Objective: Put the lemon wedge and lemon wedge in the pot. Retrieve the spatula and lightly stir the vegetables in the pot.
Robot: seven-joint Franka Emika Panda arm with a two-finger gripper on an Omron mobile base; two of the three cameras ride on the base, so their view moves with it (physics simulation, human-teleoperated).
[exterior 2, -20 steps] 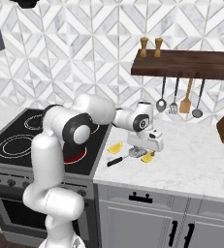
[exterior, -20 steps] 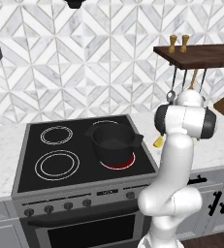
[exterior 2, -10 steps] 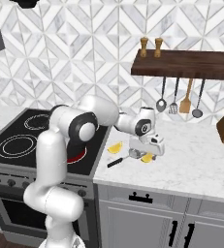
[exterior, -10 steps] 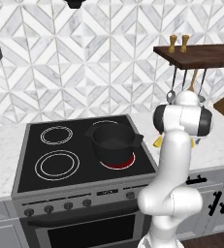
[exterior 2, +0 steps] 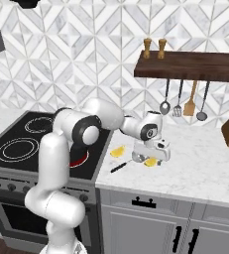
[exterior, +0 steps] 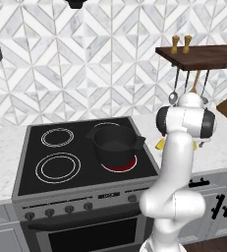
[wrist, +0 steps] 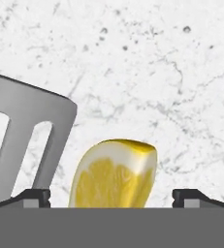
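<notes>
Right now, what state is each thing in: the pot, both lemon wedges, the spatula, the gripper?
Pot: upright on the lit red burner, no wedge visible inside.
Near lemon wedge: on the counter, between the open gripper fingertips, not lifted.
Other lemon wedge: lying on the counter beside the stove.
Spatula: on the counter, shifted a little by the gripper.

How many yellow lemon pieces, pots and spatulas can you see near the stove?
Lemon wedges: 2, one lying on the counter by the stove, one between the open gripper fingertips
Pots: 1, the dark pot on the stove
Spatulas: 1, the grey spatula beside the second wedge
Total: 4
</notes>
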